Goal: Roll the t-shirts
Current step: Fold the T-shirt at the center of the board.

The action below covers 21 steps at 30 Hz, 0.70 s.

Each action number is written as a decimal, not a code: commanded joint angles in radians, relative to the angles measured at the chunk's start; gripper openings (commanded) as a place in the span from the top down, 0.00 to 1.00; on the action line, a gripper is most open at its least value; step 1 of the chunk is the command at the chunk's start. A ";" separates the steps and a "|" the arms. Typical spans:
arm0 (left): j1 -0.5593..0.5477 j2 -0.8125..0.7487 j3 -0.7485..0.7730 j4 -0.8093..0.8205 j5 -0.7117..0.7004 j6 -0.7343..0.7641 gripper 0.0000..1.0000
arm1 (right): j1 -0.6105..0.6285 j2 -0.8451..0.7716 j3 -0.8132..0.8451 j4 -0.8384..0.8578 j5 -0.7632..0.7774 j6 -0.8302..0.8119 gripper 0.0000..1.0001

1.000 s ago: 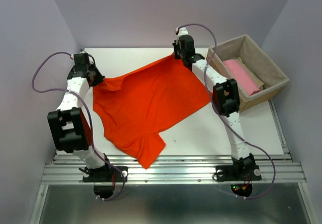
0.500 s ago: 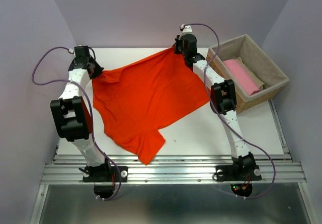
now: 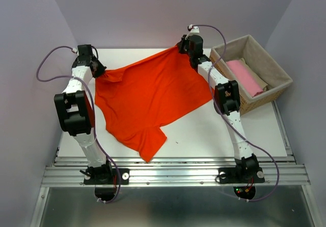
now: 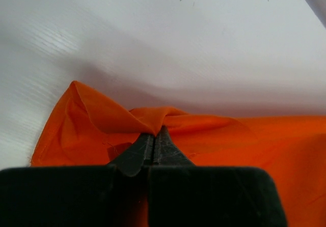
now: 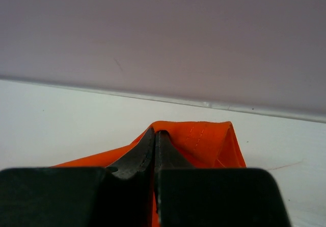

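A bright orange-red t-shirt (image 3: 150, 97) is spread over the white table, stretched between my two grippers at the back, its near end reaching towards the table's front edge. My left gripper (image 3: 99, 73) is shut on its back left corner, seen as bunched orange cloth (image 4: 102, 120) in the left wrist view. My right gripper (image 3: 182, 48) is shut on the back right corner, whose hem (image 5: 204, 140) shows in the right wrist view near the back wall. A pink t-shirt (image 3: 245, 76) lies folded in the basket. A beige one is mostly hidden behind it.
A woven wicker basket (image 3: 277, 86) with greyish-beige lining stands at the back right of the table. Grey walls close in the back and both sides. A metal rail (image 3: 173, 173) runs along the front, holding both arm bases.
Both grippers have moved further back, pulling the orange-red shirt's far edge towards the back wall and stretching it flatter. Both grips are unchanged.
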 commanded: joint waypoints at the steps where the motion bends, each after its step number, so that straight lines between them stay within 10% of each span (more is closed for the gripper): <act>1: -0.012 -0.030 0.031 -0.011 0.001 -0.007 1.00 | -0.029 0.003 0.024 0.075 -0.002 0.047 0.99; 21: -0.124 -0.265 -0.332 0.028 -0.037 -0.197 1.00 | -0.058 -0.251 -0.327 0.028 -0.099 0.230 0.99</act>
